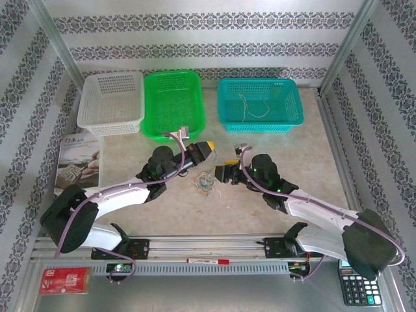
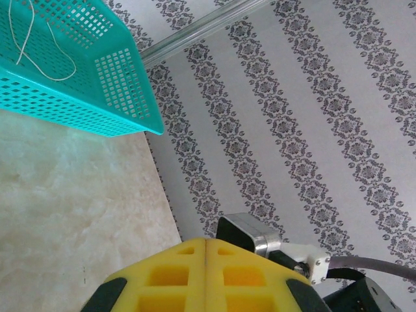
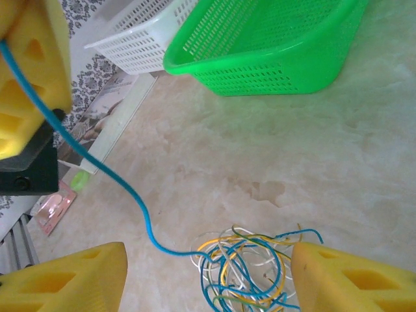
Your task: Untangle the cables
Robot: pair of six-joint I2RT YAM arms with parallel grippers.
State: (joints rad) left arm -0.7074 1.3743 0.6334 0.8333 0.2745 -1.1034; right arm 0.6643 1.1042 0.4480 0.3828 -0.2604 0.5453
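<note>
A loose knot of thin cables [image 1: 205,182] in blue, yellow and white is pictured on the pale counter [image 1: 292,156], between the tips of the two arms. The left claw [image 1: 208,150] is shut, its yellow fingers [image 2: 169,276] pressed together. A blue cable [image 3: 107,172] is pinched in it. The strand is held clear of the counter and slants down into the knot.

The right claw [image 3: 208,260] is spread wide. One yellow pad is set at either side of the knot, and nothing is gripped.

Three baskets are lined up at the far side of the counter. A white basket [image 1: 110,101] is at the left, a green basket [image 1: 172,97] is just beside it, and a teal basket [image 1: 286,104] is set apart to the right. A single whitish cable [image 1: 250,107] is curled inside the teal basket.

A booklet [image 1: 78,162] is laid at the counter's left edge, beside the left arm. On the near rail [image 1: 214,247] a red pen [image 1: 208,261] is placed between the arm bases. A red packet [image 1: 62,279] is seen at the left corner and a calculator [image 1: 356,289] at the right.
</note>
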